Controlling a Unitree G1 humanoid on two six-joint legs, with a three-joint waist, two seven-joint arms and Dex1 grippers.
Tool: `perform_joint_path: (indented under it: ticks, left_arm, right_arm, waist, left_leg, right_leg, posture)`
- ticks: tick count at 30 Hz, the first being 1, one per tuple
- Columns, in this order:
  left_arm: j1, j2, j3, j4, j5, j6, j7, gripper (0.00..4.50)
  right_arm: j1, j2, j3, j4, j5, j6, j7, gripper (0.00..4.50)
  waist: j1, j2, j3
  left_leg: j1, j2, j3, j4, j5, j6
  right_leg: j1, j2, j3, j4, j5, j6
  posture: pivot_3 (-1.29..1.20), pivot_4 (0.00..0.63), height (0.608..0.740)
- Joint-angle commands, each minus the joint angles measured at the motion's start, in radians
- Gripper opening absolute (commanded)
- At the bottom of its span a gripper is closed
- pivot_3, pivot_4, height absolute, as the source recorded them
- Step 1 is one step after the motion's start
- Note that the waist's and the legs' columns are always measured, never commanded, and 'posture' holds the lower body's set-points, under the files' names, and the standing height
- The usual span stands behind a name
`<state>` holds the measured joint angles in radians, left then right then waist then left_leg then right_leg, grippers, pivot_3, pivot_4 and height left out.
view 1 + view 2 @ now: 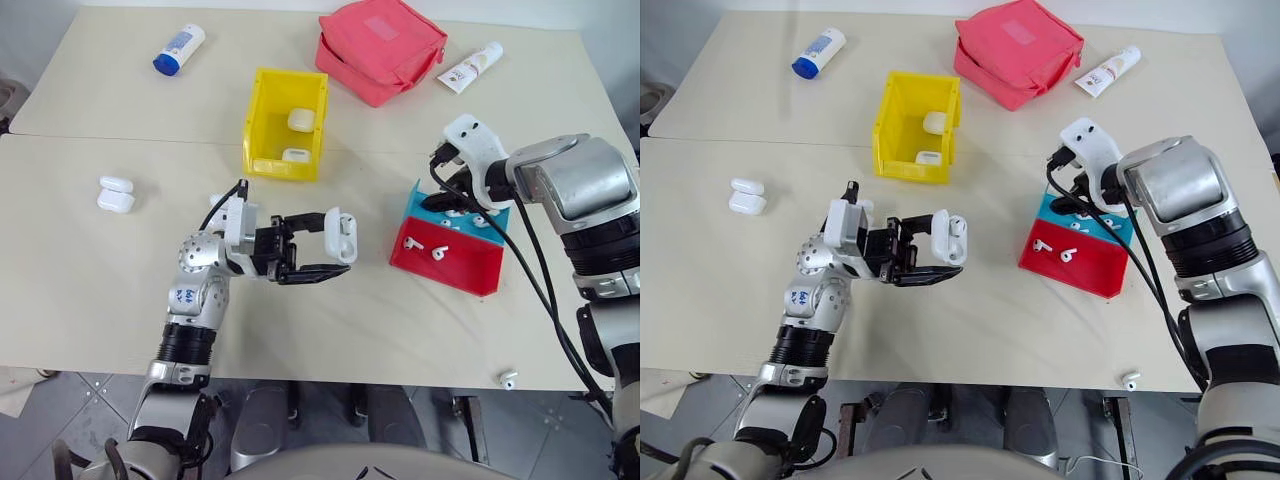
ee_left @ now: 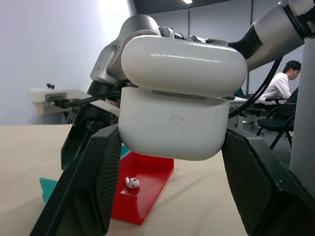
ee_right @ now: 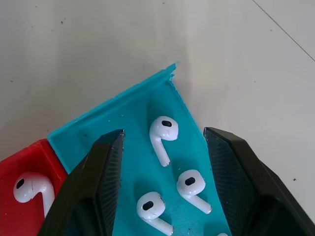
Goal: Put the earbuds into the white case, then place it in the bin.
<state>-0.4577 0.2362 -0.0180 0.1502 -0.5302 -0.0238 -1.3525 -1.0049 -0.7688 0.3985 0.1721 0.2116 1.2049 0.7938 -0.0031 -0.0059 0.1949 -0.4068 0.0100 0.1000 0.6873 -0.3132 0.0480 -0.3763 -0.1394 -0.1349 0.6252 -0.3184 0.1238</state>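
Our left pincer (image 1: 318,245) clamped the white case (image 1: 341,235) just left of the blue tray (image 3: 128,118). Our right pincer (image 3: 162,184) hung open over that tray, straddling the earbuds (image 3: 162,132). Fetching step, we judged; next, pinch one cleanly.

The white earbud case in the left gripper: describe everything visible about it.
The glossy white rounded plastic earbud case is clamped between the left gripper's two black fingers, held above the beige table, clear of it. Its hinged lid is open, showing a grey hinge along the seam. A faint circular mark sits on its front face. It hangs between the yellow bin and the red tray, touching only the finger pads.
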Motion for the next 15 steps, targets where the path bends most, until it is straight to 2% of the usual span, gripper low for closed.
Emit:
perform_joint_path:
  ticks: [1, 15]
  left_arm:
    - [0.004, 0.015, 0.012, -0.051, -0.032, 0.0, -0.001, 2.73]
    - [0.052, 0.045, 0.02, -0.109, -0.039, 0.009, 0.042, 2.73]
  right_arm:
    - [-0.015, 0.007, 0.012, -0.014, -0.021, -0.002, 0.01, 2.67]
    - [-0.024, 0.047, 0.047, 0.046, -0.07, -0.045, 0.038, 2.67]
  waist:
    - [-0.001, 0.0, 0.0]
    - [-0.001, 0.0, 0.0]
  left_leg:
    - [0.0, 0.0, 0.0, 0.0, 0.0, 0.0]
    - [0.0, 0.0, 0.0, 0.0, 0.0, 0.0]
  right_leg:
    - [0.0, 0.0, 0.0, 0.0, 0.0, 0.0]
    - [0.0, 0.0, 0.0, 0.0, 0.0, 0.0]
  posture:
    - [0.0, 0.15, 0.74]
    - [0.0, 0.15, 0.74]
